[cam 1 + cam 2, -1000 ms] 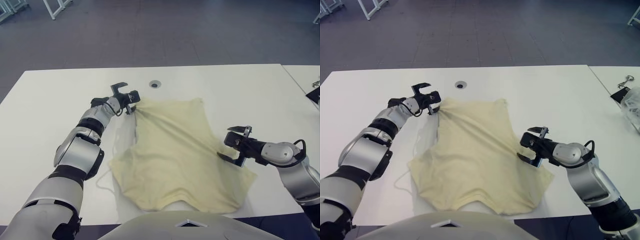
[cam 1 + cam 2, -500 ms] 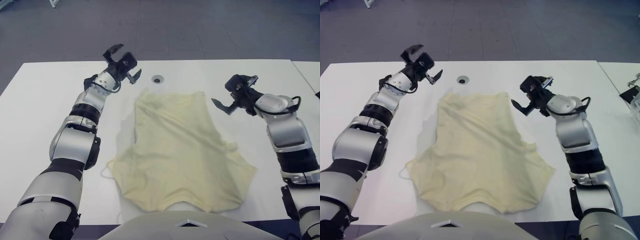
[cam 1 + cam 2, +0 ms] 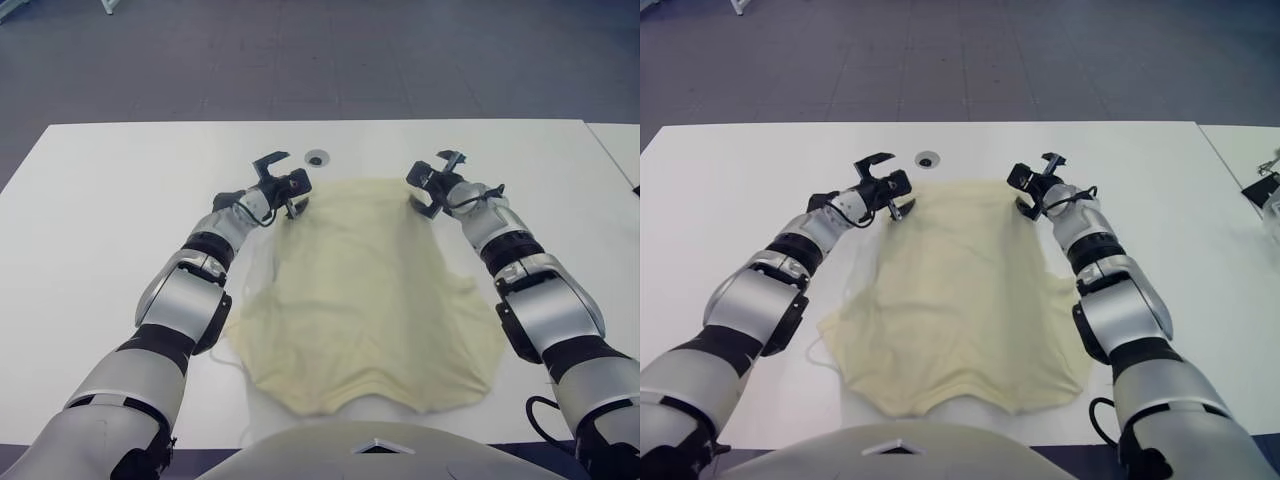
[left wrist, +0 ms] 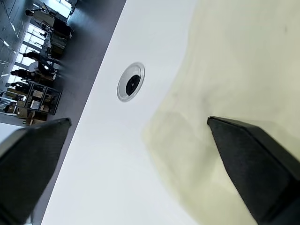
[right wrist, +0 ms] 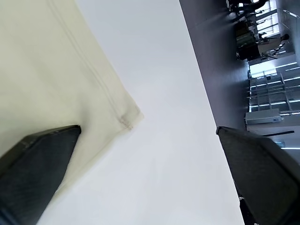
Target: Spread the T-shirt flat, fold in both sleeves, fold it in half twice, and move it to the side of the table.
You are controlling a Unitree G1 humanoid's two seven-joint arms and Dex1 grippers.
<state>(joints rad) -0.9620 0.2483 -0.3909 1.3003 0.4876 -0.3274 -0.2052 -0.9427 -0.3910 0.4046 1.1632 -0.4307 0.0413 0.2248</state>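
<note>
A pale yellow T-shirt (image 3: 365, 290) lies spread on the white table (image 3: 110, 200), its hem edge far from me and its upper part at the near edge. My left gripper (image 3: 284, 183) hovers at the shirt's far left corner, open, and the left wrist view shows that corner (image 4: 159, 129) between the wide-apart fingers (image 4: 255, 161). My right gripper (image 3: 433, 186) is at the far right corner, also open. The stitched hem corner (image 5: 126, 118) lies between its fingers (image 5: 40, 157) in the right wrist view.
A round cable hole (image 3: 317, 158) sits in the table just beyond the shirt's far edge, near the left gripper. A second table (image 3: 1260, 170) with small items stands at the right. Bare tabletop extends on both sides of the shirt.
Both grippers have come down from above the far part of the table to the shirt's two far corners. The shirt's far edge now lies wider and smoother.
</note>
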